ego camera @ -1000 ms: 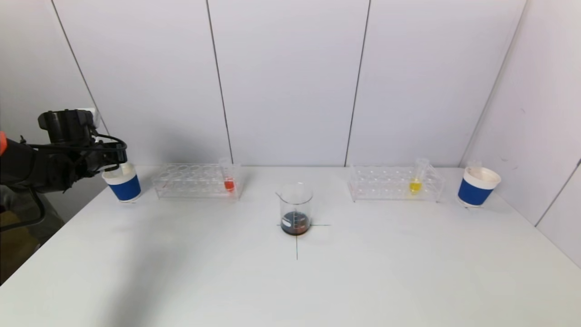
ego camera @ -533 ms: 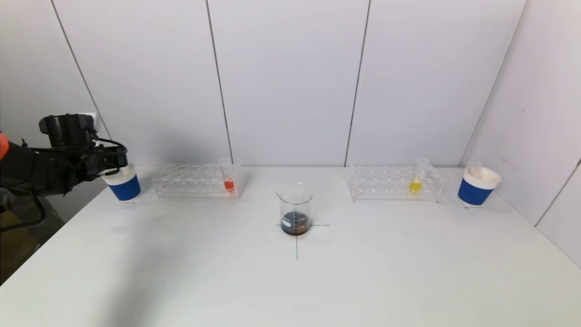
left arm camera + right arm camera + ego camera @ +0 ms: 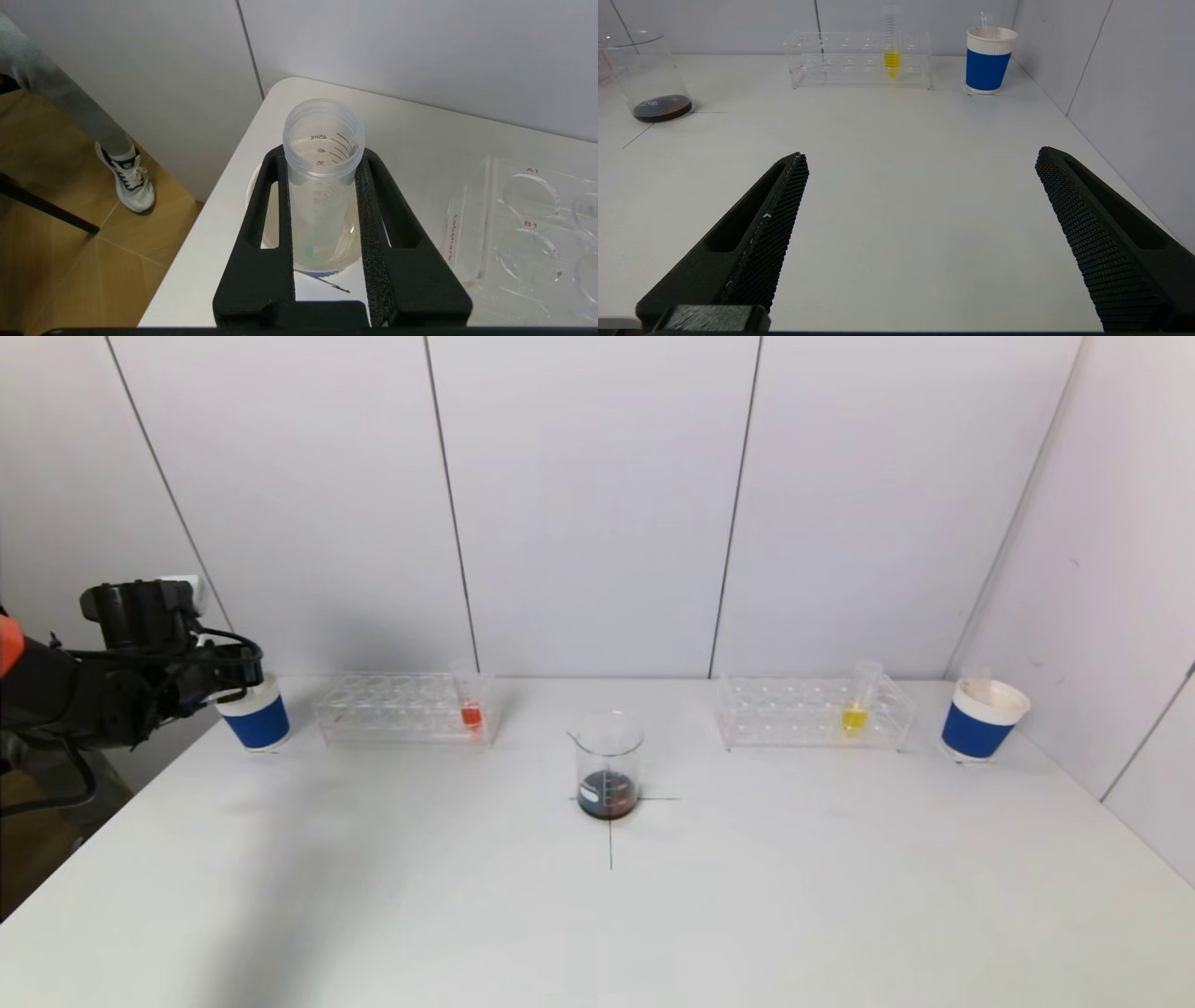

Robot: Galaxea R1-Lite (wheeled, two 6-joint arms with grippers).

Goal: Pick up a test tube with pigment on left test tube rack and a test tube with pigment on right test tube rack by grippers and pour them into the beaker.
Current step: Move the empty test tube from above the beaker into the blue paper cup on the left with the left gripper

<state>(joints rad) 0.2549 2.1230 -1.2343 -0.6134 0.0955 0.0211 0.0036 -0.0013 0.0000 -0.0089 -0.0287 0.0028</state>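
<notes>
The left gripper [image 3: 323, 186] is clamped on an empty clear test tube [image 3: 322, 154], holding it upright over the blue paper cup [image 3: 254, 717] at the table's [image 3: 597, 915] far left edge, the tube's lower end inside the cup. Just beside the cup stands the left test tube rack [image 3: 401, 709] with a red-filled tube [image 3: 470, 707]. The beaker [image 3: 609, 765], holding dark liquid, sits mid-table, well apart. The right gripper [image 3: 922, 161] is held level well above the table with its fingers spread wide, holding nothing. Beyond it stand the right test tube rack [image 3: 861, 58] with a yellow-filled tube [image 3: 891, 51] and a second blue cup [image 3: 989, 59].
</notes>
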